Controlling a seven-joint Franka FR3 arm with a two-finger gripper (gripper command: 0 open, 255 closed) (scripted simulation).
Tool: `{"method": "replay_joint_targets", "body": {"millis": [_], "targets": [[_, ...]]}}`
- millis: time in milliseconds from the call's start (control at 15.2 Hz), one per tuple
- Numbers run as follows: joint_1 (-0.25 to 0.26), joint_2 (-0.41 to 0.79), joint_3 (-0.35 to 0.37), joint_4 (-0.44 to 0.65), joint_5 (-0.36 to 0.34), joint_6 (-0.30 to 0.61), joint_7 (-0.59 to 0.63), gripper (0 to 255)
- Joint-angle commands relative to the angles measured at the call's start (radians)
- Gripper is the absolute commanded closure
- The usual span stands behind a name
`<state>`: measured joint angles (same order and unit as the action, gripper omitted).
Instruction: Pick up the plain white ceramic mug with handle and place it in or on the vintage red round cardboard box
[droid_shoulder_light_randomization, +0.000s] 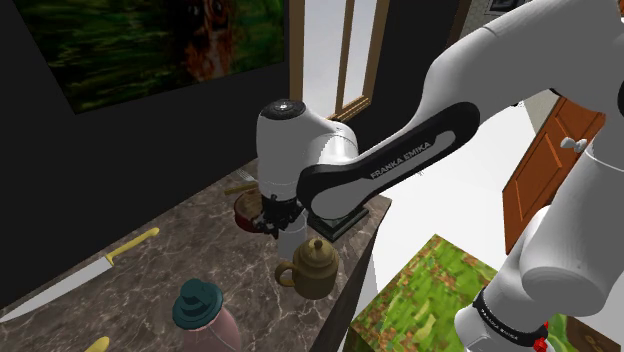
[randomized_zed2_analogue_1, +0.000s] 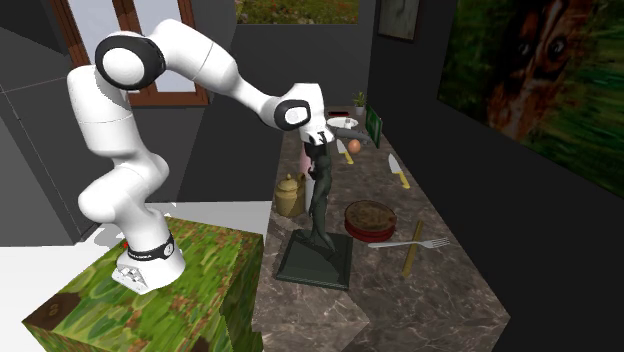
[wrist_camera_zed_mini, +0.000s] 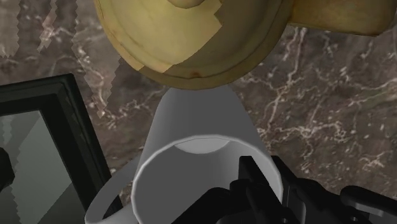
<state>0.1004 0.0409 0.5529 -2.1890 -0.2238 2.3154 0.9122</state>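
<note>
mug (wrist_camera_zed_mini: 191, 121) shows its hollow in wrist view, beside teapot (wrist_camera_zed_mini: 191, 44).

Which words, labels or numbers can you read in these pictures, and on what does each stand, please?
"FRANKA EMIKA": white letters on the black panel of the white robot arm, shoulder view.
White lettering on the black band around the arm's base: too small to read.

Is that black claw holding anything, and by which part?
It seems so: the gripper pinches the white mug by its rim wall, on the side away from the handle.
</note>
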Motion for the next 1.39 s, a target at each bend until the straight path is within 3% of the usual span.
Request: {"method": "replay_joint_targets", "body": {"millis": [0,1122,1320], "targets": [[-0.001,-0.020,0.001,0.007,0.019,-0.022,-0.015,255],[-0.003,-0.119,-0.006,0.143,0.108,-0.235,-0.099,255],[-0.023,-0.031,-0.021,0.249,0.063,-0.263,-0.121,255]]}}
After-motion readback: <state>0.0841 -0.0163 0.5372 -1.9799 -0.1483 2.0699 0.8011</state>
